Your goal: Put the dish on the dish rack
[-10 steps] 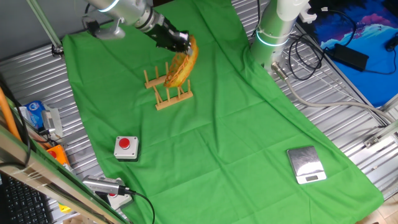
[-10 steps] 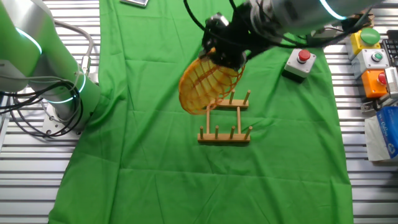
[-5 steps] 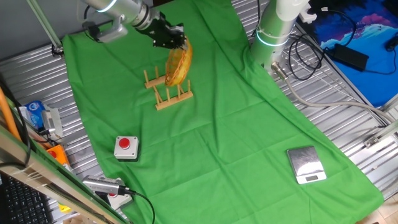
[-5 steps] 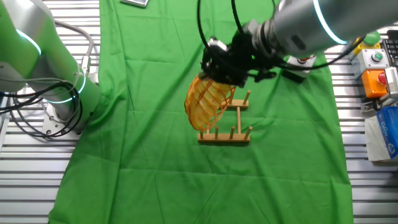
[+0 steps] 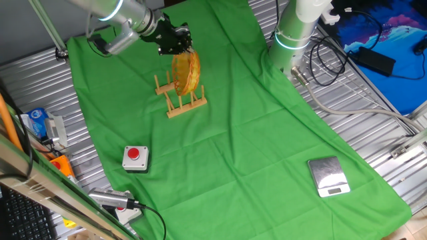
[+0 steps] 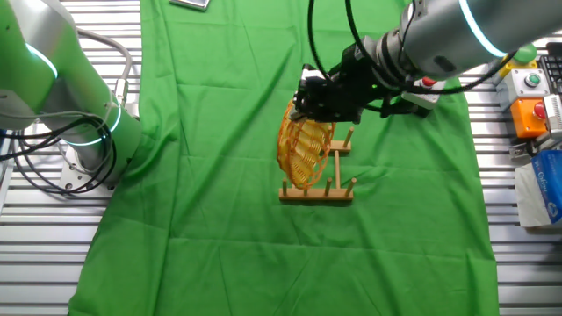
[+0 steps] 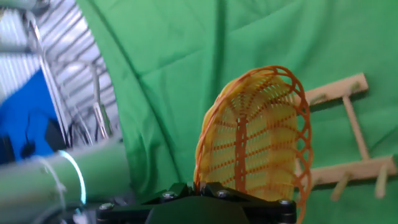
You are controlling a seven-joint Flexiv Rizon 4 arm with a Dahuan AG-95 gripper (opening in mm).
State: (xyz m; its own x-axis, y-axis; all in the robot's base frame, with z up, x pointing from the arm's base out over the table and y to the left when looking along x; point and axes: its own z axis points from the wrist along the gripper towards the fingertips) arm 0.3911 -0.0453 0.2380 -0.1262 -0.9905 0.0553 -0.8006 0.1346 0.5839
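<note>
Green cloth (image 5: 253, 127) draped over a ribbed metal desk (image 5: 373, 143), creased, filling the middle of both fixed views. Standing on edge at upper centre of the cloth, the dish (image 5: 186, 72), lower rim down among the pegs of the dish rack (image 5: 180, 97); whether seated between pegs or merely touching them, cannot tell. Same dish (image 6: 305, 151) upright over the rack (image 6: 320, 179) from the other side, and large in the hand view (image 7: 261, 140), rack rails (image 7: 348, 134) to its right. Clamped on the dish's upper rim, the fingers (image 5: 175, 40), closed tight around the wicker edge. Below the rack toward lower left, a grey box with red button (image 5: 135, 157). Far lower right, a square silver scale (image 5: 329, 177). At upper right, a second green-ringed arm base (image 5: 293, 33) with cables (image 5: 333, 60) beside it. Along the left edge, a blue packet (image 5: 37, 121) and an orange box (image 5: 60, 165).
</note>
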